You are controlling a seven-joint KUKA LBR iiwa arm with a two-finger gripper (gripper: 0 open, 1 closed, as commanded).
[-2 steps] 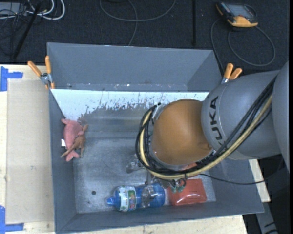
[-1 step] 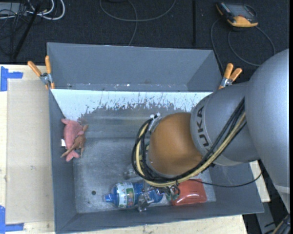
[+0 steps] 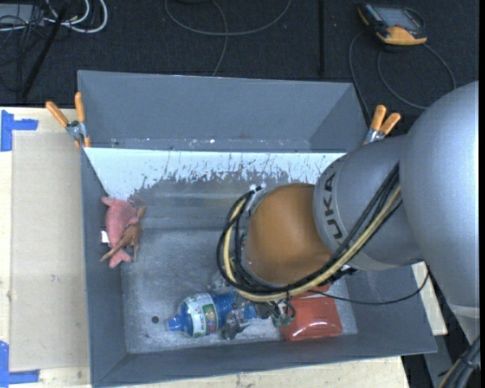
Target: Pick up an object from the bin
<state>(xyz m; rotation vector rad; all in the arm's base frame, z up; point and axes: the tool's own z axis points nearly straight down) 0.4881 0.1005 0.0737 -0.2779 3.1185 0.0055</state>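
The grey robot arm is reaching into the grey metal bin from the right. Its orange-brown domed wrist cover, ringed with black and yellow cables, is hanging over the near middle of the floor. The pincer is pointing down beneath that cover, with a dark part of it showing at the cover's near-left edge. The cover is hiding most of it, so how far it is open cannot be told, nor whether it is gripping anything. The dark part is sitting right against the right end of a small plastic bottle with a blue cap and a green-and-white label. This bottle is lying on its side close to the near wall, cap pointing left. Just right of the pincer, a red rounded flat object is lying partly under the cover. Well apart from these, a pink soft toy animal is resting against the left wall.
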